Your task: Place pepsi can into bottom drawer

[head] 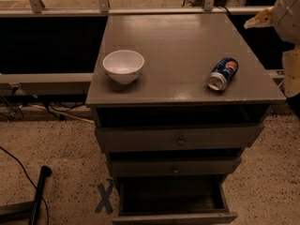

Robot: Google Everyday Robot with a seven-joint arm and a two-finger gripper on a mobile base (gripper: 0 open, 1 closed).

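The pepsi can [223,73] is a small blue can. It lies on its side on the right part of the grey cabinet top [178,36], with its silver end toward the front edge. The bottom drawer [174,217] is pulled open at the foot of the cabinet and its dark inside looks empty. My gripper [258,21] shows as a pale tip at the upper right edge. It is beyond the cabinet's right side, above and to the right of the can, and apart from it. The arm [291,41] runs down the right edge.
A white bowl [123,65] stands on the left part of the cabinet top. The two upper drawers [178,138] with small knobs stick out slightly. A grey X mark [105,198] is on the speckled floor at the left. A black pole [38,191] and cables lie at lower left.
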